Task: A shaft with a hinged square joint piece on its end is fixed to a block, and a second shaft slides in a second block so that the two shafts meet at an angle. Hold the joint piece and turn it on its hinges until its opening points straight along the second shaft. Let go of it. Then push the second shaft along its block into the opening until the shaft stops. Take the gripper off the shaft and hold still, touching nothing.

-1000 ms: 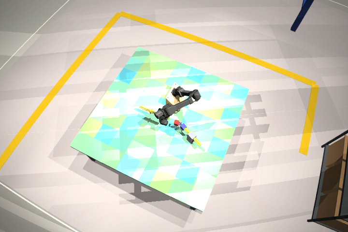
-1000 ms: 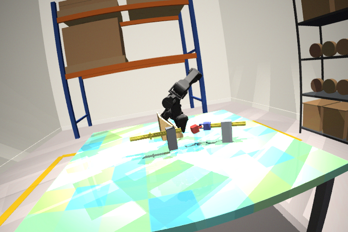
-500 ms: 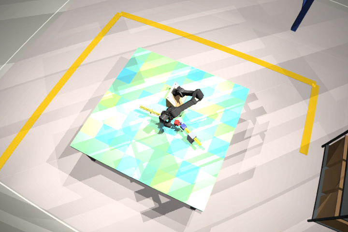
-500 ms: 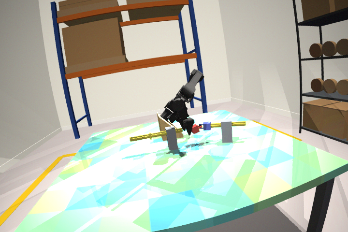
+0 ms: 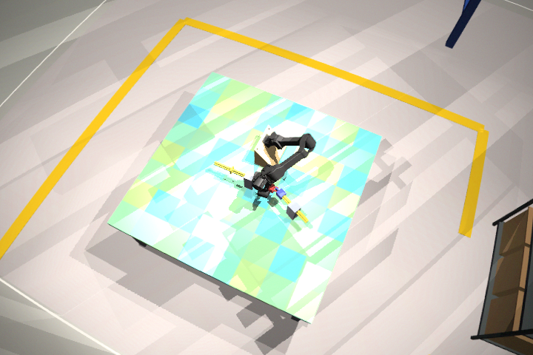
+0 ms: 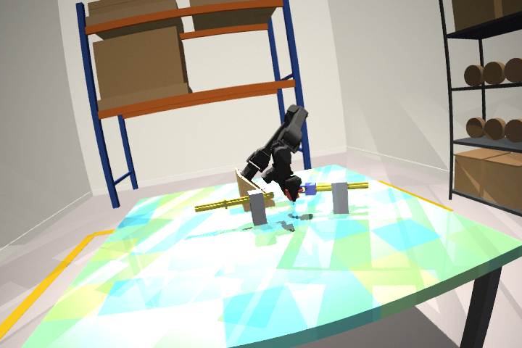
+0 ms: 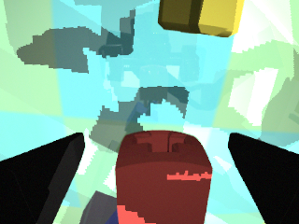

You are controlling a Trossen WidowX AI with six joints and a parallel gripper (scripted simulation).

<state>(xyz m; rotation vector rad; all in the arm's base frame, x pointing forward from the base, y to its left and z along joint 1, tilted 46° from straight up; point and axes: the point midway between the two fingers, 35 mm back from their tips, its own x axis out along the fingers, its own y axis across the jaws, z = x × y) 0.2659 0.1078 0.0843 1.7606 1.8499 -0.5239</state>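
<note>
The red square joint piece (image 5: 272, 188) (image 7: 163, 187) stands between my open fingers, with a gap on each side in the wrist view. My gripper (image 6: 293, 197) (image 7: 157, 140) is open, partly hiding the piece in the top and exterior views. The blue hinge part (image 5: 280, 192) (image 6: 309, 188) joins the piece to the first yellow shaft (image 5: 303, 217) (image 6: 359, 185), held in a grey block (image 5: 293, 210) (image 6: 340, 199). The second yellow shaft (image 5: 223, 166) (image 6: 208, 206) (image 7: 201, 16) runs through the other grey block (image 5: 248, 183) (image 6: 258, 208). Its end is apart from the red piece. Opening direction is unclear.
A tan wooden stand (image 5: 262, 157) (image 6: 243, 191) is at the arm's base, behind the second shaft's block. The blocks stand on the patterned table (image 5: 162, 246) (image 6: 179, 303). Shelving (image 5: 508, 271) (image 6: 188, 97) stands away from the table.
</note>
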